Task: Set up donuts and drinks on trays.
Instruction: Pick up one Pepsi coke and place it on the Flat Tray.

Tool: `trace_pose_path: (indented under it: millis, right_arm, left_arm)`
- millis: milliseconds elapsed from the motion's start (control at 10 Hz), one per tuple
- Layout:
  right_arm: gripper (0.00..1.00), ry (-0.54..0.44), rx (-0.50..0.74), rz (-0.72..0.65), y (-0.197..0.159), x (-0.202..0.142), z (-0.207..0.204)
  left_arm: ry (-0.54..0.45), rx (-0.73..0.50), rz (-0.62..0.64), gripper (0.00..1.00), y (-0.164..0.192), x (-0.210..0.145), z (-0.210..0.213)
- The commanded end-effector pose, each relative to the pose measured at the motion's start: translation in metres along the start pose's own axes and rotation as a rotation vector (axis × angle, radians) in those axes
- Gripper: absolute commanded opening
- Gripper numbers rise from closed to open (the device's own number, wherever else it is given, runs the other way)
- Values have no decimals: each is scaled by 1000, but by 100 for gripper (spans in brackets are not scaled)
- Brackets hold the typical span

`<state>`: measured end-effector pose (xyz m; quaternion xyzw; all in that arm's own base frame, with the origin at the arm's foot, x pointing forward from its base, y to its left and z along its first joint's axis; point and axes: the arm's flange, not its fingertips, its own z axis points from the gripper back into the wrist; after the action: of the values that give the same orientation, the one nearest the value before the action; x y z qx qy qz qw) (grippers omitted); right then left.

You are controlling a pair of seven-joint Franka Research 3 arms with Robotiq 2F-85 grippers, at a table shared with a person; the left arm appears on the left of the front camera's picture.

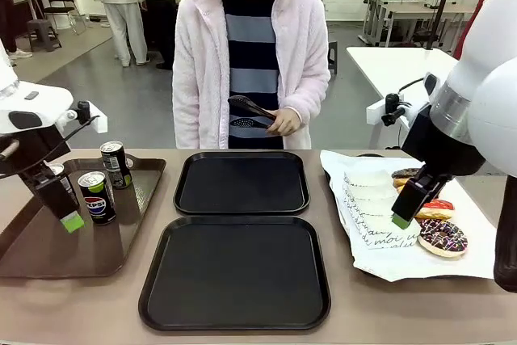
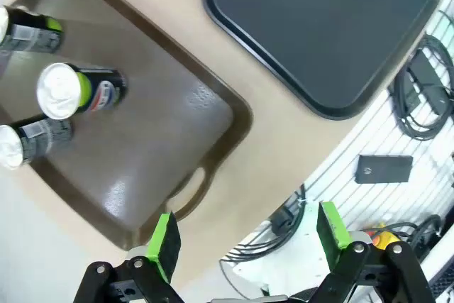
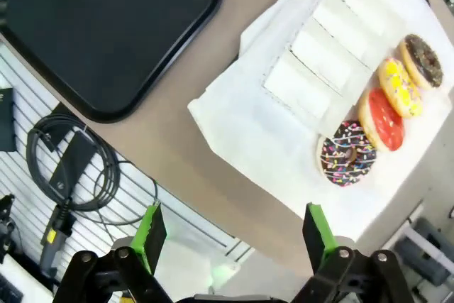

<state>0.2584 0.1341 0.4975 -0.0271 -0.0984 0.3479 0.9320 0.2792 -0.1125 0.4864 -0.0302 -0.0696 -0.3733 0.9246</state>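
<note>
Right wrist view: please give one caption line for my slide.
Open right claw looks down at four donuts on white paper, beside paper sleeves and a black tray.

Front camera faces person (image 1: 250, 62) across table (image 1: 81, 305), wrist cameras high, looking down, both sharing near tray (image 1: 234, 272)

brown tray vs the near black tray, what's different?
Colour: the brown tray is brown, the near black tray black. Shape: the brown tray is longer, with a cut-out handle; the black tray is a handleless rounded square. Load: the brown tray carries three soda cans; the black tray is bare. Both lie flat on the table and have raised rims.
</note>
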Motion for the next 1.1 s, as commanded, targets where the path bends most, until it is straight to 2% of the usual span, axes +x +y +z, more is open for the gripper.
trace_pose_path:
  millis: [0,300,500,700,900,1000]
  right_arm:
    - [100,-7,11,-6,2,2,-1]
    - [100,-1,0,-2,0,0,0]
    - [100,-319,313,-389,-73,-69,-16]
    - [100,-561,555,-594,-117,-120,-26]
    - [100,-667,794,-714,-162,-168,-39]
    - [100,-677,900,-731,-178,-186,-47]
  left_arm:
    - [2,-36,18,100,3,2,-6]
    - [3,-4,3,100,-1,0,-1]
    - [-304,-293,196,100,53,-23,-1]
    - [-536,-583,287,100,94,-40,0]
    - [-698,-857,355,100,137,-68,-7]
    - [-737,-911,415,100,157,-85,-12]
